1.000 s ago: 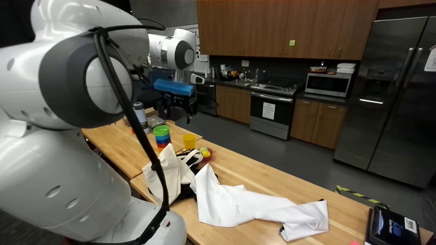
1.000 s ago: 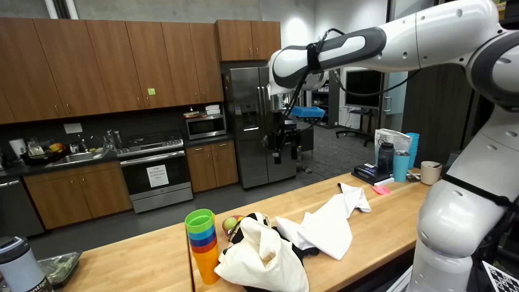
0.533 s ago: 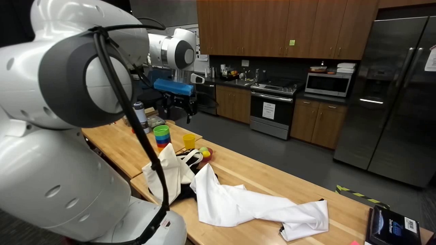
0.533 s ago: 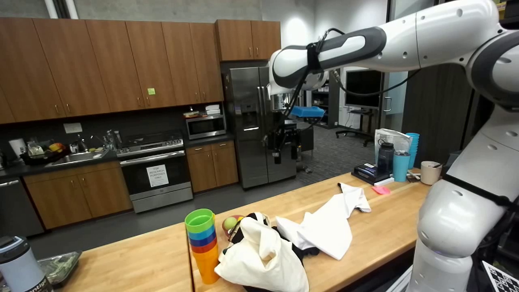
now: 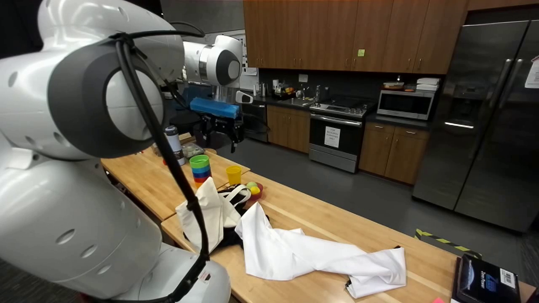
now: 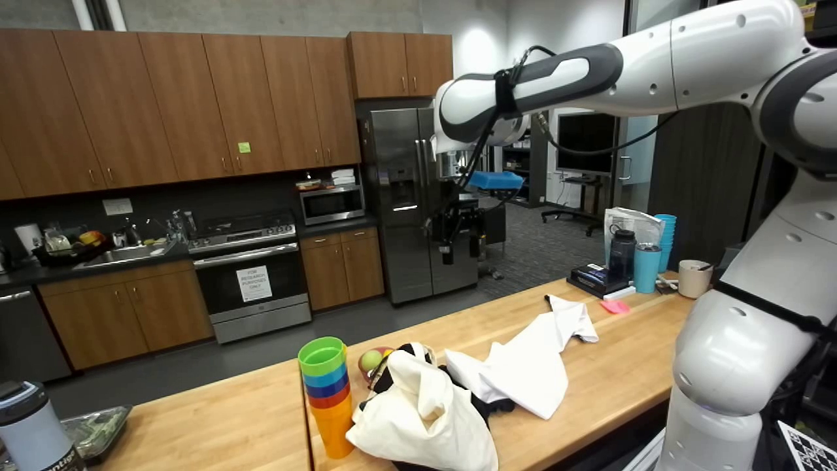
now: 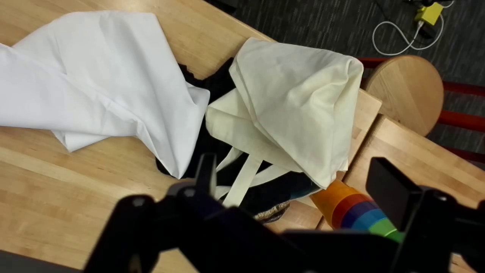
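My gripper (image 7: pixel 294 166) stands open high over the table, its two fingers wide apart and nothing between them. In both exterior views the gripper (image 6: pixel 461 252) hangs in the air, touching nothing. Below it in the wrist view lies a crumpled cream tote bag (image 7: pixel 295 94) with straps, on top of black fabric (image 7: pixel 218 81). Beside the bag a white cloth (image 5: pixel 303 252) is spread loosely along the table. A stack of coloured cups (image 6: pixel 330 392), green at the top and orange at the bottom, stands upright by the bag. A yellow cup (image 5: pixel 233 174) and a red bowl with round fruit (image 5: pixel 256 192) are close by.
A black box (image 6: pixel 595 279), a dark bottle (image 6: pixel 622 255), a blue tumbler (image 6: pixel 647 268) and a beige mug (image 6: pixel 694 279) stand near the arm's base. A pale blue bottle (image 6: pixel 36 425) and a packed tray (image 6: pixel 98 428) sit at the opposite end. Two tables meet at a seam (image 6: pixel 307 418).
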Tool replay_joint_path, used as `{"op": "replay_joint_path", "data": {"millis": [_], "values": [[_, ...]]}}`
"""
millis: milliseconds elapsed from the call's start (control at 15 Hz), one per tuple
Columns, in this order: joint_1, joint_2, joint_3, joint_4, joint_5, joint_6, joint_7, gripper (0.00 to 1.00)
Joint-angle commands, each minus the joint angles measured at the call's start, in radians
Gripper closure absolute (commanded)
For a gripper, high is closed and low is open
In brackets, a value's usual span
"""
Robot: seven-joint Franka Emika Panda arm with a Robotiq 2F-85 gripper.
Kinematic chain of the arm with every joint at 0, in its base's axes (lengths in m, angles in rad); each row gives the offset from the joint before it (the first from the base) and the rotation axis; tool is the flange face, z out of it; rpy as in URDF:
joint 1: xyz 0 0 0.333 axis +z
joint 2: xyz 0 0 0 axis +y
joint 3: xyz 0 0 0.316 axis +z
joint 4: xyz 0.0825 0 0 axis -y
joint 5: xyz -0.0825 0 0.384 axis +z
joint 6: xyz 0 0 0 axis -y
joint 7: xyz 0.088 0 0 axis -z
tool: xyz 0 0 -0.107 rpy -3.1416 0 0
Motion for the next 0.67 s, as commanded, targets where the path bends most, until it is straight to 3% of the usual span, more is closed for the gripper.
{"op": "replay_joint_path", "data": {"millis": [0, 200, 400, 600], "values": [[-0.013, 0.0, 0.011, 0.002, 0.003, -0.003, -0.003, 0.0], [-0.01, -0.005, 0.016, -0.001, -0.006, -0.007, -0.006, 0.0], [-0.049, 0.006, 0.04, 0.001, -0.091, 0.104, 0.113, 0.0], [-0.094, -0.002, 0.014, 0.008, -0.127, 0.161, 0.198, 0.0]]}}
